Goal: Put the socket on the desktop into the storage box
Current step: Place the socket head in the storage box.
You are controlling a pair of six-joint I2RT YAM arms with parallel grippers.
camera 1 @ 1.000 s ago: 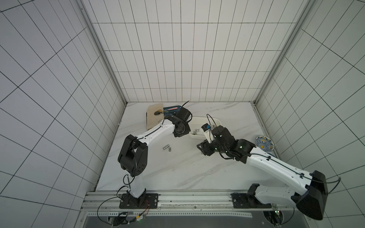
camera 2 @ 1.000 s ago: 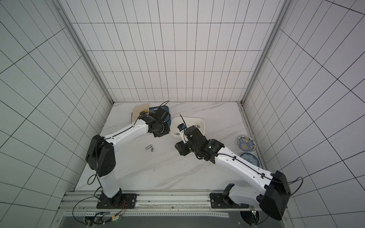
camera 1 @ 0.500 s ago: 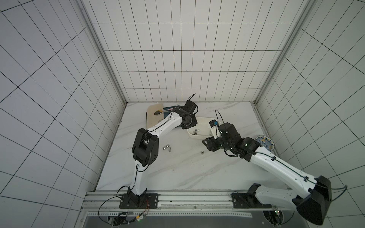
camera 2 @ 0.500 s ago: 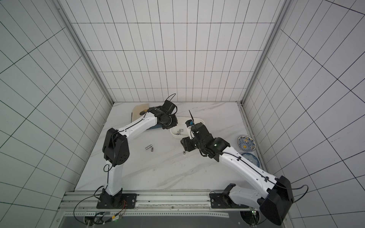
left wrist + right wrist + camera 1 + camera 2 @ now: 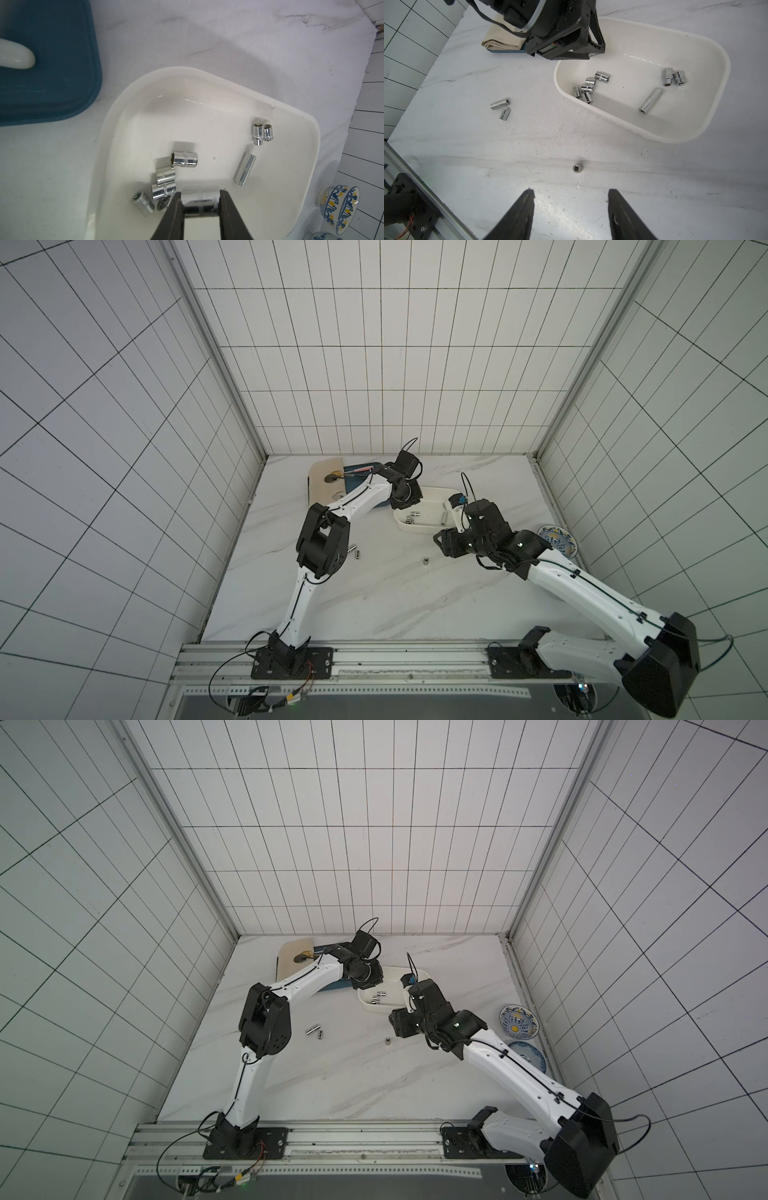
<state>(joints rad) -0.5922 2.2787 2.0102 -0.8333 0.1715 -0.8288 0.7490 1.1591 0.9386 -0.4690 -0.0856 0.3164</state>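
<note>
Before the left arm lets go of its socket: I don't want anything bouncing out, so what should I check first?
1. The left gripper is shut on the held socket: ok.
2. The held socket is over the storage box, inside its rim: ok.
3. Height above the box floor: not ok; the held socket is still well above it.
4. The right gripper is open, empty, outside the box: ok.
5. The table cleared of sockets: not ok; the upright socket, long socket and short socket sit outside the box.
</note>
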